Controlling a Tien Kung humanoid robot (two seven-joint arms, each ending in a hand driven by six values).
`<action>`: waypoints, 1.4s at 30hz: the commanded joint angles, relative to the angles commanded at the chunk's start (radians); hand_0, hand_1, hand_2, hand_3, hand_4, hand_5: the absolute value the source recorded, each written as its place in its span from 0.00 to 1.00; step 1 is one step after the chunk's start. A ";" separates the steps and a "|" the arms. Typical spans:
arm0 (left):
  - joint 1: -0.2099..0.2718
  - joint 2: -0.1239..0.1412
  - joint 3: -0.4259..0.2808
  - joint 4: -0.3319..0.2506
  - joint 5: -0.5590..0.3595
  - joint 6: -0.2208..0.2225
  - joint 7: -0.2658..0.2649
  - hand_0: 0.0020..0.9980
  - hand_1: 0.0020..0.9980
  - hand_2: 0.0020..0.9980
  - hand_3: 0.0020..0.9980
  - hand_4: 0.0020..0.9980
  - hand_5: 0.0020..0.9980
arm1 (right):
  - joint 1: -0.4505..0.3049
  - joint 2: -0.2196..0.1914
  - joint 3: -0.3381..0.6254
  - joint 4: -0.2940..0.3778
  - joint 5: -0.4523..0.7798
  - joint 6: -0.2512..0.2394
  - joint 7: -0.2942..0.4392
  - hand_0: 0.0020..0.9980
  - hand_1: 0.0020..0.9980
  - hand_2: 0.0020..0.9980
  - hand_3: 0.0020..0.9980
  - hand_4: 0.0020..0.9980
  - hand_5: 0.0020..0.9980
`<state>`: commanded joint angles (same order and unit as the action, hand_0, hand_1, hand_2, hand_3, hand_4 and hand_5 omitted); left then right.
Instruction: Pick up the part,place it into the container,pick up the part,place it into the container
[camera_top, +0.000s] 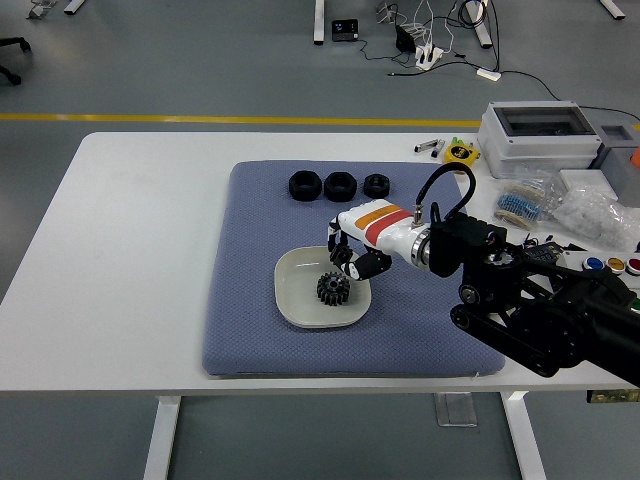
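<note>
A white dish (296, 304) sits on the blue mat (250, 330) with a dark metal gear (332, 289) in it. My right hand (350, 256) hovers over the dish's back right rim, just above and right of the gear. Its fingers are curled downward around what looks like a small dark part, mostly hidden by them. Three black ring-shaped parts (340, 185) lie in a row at the back of the mat. My left arm is out of view.
A grey box (540, 130), a yellow tape measure (460, 154), bags of small parts (590, 210) and paint pots (615, 265) crowd the table's right side. The right forearm (540, 320) lies over the mat's right edge.
</note>
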<state>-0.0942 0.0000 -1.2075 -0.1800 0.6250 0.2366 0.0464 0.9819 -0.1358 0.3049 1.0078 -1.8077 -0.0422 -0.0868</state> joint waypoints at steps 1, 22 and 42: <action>-0.001 0.000 0.001 0.000 -0.001 0.000 0.000 0.71 0.61 0.65 0.57 0.61 0.71 | 0.001 0.010 -0.008 -0.004 -0.004 -0.005 -0.003 0.08 0.21 0.44 0.61 0.83 0.24; -0.002 0.000 -0.023 0.000 0.021 0.005 0.004 0.71 0.61 0.65 0.57 0.62 0.71 | 0.012 -0.010 0.002 0.031 -0.024 0.013 -0.034 0.10 0.22 0.50 0.75 1.00 0.36; 0.002 0.000 -0.009 0.000 0.000 0.004 -0.004 0.71 0.61 0.65 0.57 0.62 0.71 | -0.001 -0.126 0.249 -0.086 0.377 -0.082 0.056 0.36 0.55 0.71 0.75 0.92 0.42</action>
<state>-0.0925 0.0000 -1.2162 -0.1800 0.6246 0.2404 0.0425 0.9811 -0.2618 0.5537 0.9221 -1.4303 -0.1240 -0.0305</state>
